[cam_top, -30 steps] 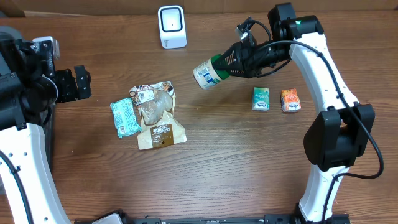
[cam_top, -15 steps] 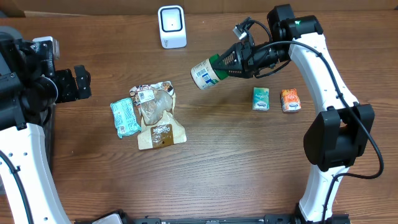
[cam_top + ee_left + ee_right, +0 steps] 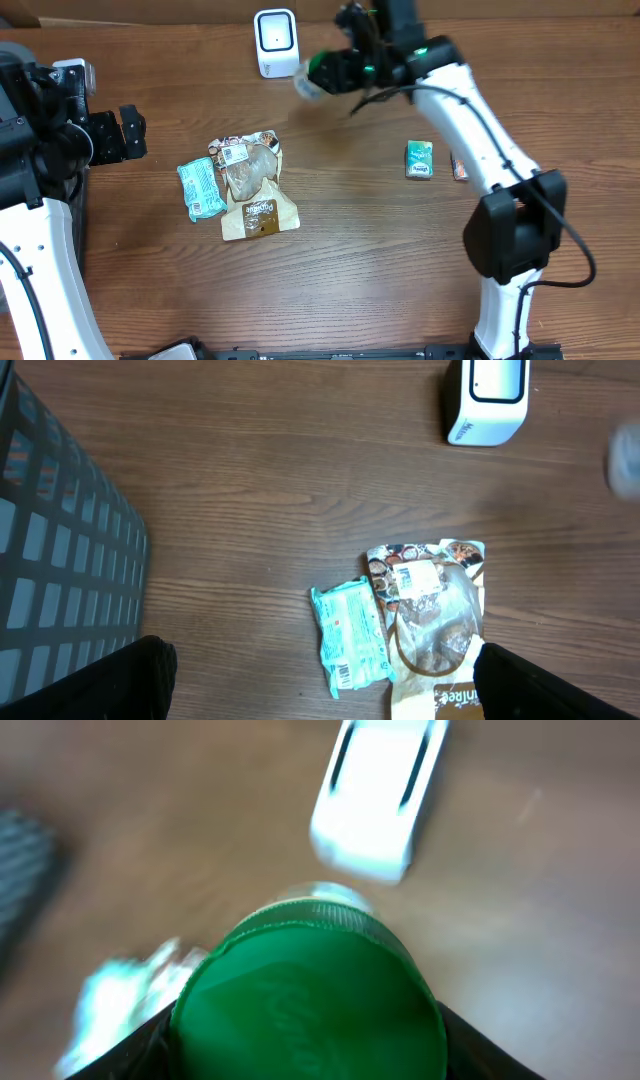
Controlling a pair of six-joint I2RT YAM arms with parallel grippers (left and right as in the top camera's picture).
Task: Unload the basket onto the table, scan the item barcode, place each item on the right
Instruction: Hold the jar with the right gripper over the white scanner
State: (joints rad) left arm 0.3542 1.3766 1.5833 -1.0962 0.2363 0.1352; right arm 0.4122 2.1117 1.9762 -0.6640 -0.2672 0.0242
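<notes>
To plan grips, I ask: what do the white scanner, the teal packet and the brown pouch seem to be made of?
White scanner: likely hard plastic, smooth, moulded rounded corners. Teal packet: apparently thin plastic film, slightly glossy, crimped ends. Brown pouch: seemingly kraft-look paper or film below, wrinkled clear film above; contents show through.

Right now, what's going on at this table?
The right gripper is clamped on a green-capped jar and holds it close to the white barcode scanner at the far edge of the table. The left gripper sits open and empty off to the left. A teal packet, a brown snack pouch and a small green box lie on the table, untouched.
</notes>
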